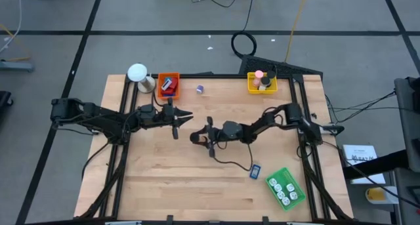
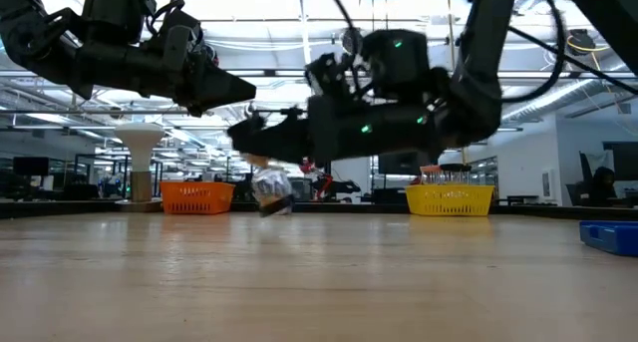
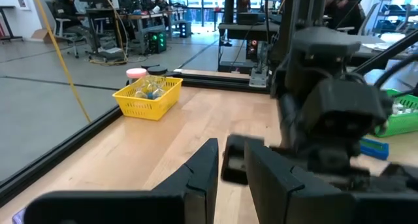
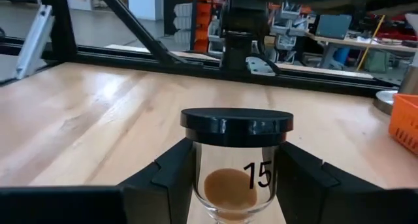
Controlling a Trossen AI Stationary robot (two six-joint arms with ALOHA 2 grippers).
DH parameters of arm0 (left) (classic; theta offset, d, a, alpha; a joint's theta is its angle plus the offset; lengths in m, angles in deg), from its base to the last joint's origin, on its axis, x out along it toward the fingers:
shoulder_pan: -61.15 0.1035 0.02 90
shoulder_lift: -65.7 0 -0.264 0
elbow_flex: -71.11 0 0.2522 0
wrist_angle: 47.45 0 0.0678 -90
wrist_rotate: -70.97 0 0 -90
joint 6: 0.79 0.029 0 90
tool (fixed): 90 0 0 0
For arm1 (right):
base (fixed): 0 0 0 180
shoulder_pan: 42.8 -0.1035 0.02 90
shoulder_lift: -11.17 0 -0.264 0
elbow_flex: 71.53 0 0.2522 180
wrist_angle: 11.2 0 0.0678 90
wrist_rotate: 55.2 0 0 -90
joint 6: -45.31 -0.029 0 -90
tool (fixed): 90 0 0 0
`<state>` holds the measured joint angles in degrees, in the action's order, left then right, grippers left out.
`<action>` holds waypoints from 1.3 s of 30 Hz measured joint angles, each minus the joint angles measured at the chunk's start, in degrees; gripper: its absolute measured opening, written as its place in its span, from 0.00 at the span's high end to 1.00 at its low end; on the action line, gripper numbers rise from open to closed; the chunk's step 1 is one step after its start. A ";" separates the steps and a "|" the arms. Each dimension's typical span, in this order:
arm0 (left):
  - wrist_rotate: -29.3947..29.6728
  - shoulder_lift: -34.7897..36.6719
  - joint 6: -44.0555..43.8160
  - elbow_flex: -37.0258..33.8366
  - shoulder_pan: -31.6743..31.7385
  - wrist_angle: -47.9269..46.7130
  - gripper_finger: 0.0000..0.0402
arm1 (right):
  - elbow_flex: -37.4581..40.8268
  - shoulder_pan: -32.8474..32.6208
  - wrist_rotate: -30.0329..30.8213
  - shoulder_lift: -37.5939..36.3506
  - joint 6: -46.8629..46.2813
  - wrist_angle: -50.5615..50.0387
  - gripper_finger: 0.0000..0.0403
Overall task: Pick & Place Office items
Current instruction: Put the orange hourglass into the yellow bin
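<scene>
Wooden table (image 1: 164, 179): right hand (image 4: 236, 178) clamps black-lidded clear jar (image 4: 236, 155); left hand (image 3: 228, 175) nearly closed, empty, hovering mid-table.

Smooth pale wood table (image 1: 164, 172); glossy clear jar (image 4: 236, 175).

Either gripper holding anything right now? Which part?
Right gripper clamps a clear black-lidded vial marked 15, by its glass body just under the lid. Left gripper holds nothing.

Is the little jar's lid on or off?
On. The black lid sits atop the jar, held between the right gripper fingers.
</scene>
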<state>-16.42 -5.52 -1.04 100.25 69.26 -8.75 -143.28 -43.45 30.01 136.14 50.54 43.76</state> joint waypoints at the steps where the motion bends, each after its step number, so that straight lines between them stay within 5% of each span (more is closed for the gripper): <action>1: 0.00 0.00 0.00 0.00 0.01 -0.01 0.81 | -0.96 0.00 0.08 1.10 0.02 0.21 0.59; 30: 0.00 0.00 0.00 0.00 0.01 0.09 0.81 | -2.17 -0.83 3.75 2.45 -2.66 -3.41 0.46; 39: 0.00 0.00 0.00 0.00 0.01 0.07 0.81 | -2.10 -4.02 14.65 -9.25 -3.06 -25.67 0.28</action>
<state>-16.42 -5.52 -1.04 100.25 69.27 -8.68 -145.38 -47.47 44.65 126.89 47.48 18.08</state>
